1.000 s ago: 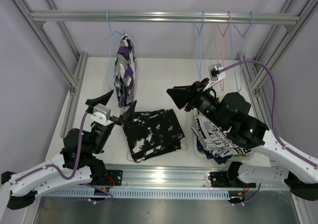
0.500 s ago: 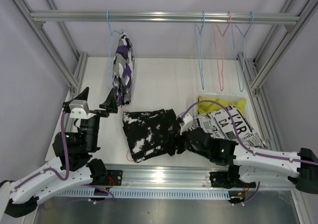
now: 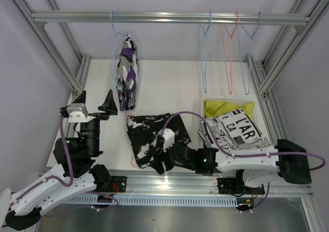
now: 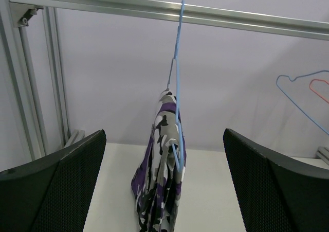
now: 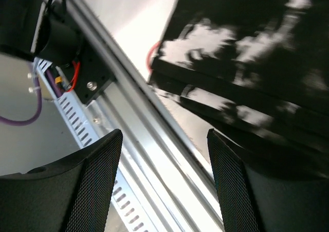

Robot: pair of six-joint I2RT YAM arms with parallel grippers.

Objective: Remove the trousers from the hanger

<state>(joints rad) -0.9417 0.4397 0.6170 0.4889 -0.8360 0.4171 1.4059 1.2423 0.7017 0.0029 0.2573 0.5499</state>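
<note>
Trousers in grey, black, white and purple camouflage cloth hang folded over a pale blue wire hanger. The hanger is hooked on the aluminium cross rail toward its left end, above the back of the white table. The left gripper hovers in front of them, its black fingers spread wide with nothing held. In its wrist view the hanging trousers sit in the middle of the gap, well beyond the fingers.

A second pair, black trousers splashed with white, lies flat on the table near the front edge. A thin red wire hanger pokes out from under its near-left corner. The right arm stretches low along the front of the table from the right. The right gripper is at the near edge of this black pair. Its wrist view shows the two fingers parted with no cloth between them, over the edge of the cloth and the aluminium front rail; whether a finger touches the cloth cannot be told.

At the right, a clear plastic bin holds yellow-green trousers at the back. White trousers printed with black letters lie on top toward the front. Above the bin, three bare wire hangers, blue, pink and blue, hang side by side on the cross rail.
</note>
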